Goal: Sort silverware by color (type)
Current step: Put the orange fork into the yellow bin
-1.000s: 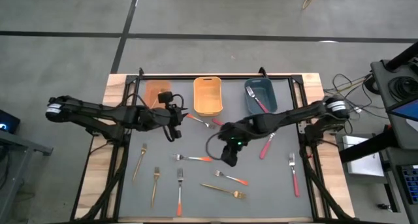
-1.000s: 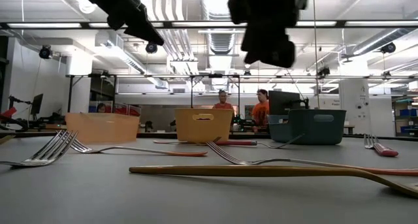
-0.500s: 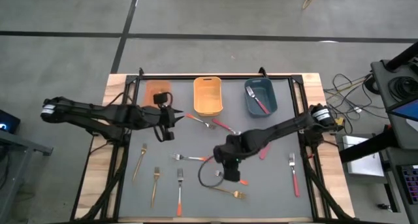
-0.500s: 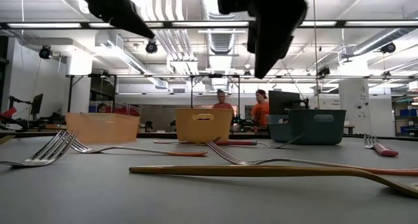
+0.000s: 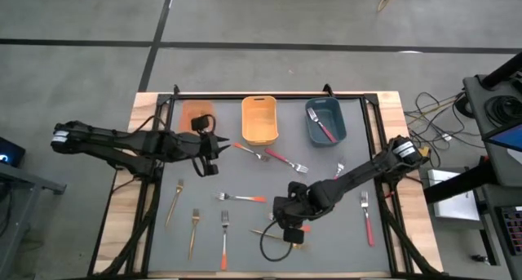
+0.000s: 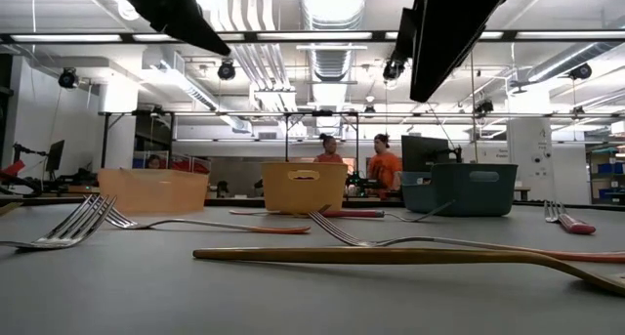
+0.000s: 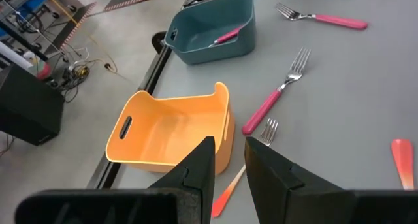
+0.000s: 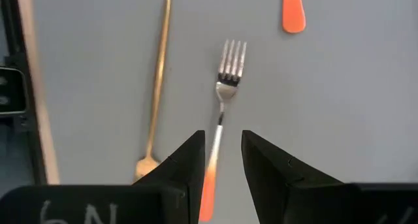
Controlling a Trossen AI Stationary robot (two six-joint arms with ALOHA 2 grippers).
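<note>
Right gripper (image 8: 219, 160): fingers slightly parted, empty, poised above an orange-handled fork (image 8: 220, 129) near the table's front edge, beside a gold fork (image 8: 155, 87).
Left gripper (image 7: 228, 168): narrow gap, nothing held, near the back edge by the orange bin (image 7: 171, 129).
Teal bin (image 5: 325, 121): back edge, holds a pink-handled fork (image 5: 321, 127).
Other forks: scattered over the grey table (image 5: 342, 247).

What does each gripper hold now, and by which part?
Nothing. The left gripper and the right gripper both stand open and empty; the right one hangs above an orange-handled fork.
</note>
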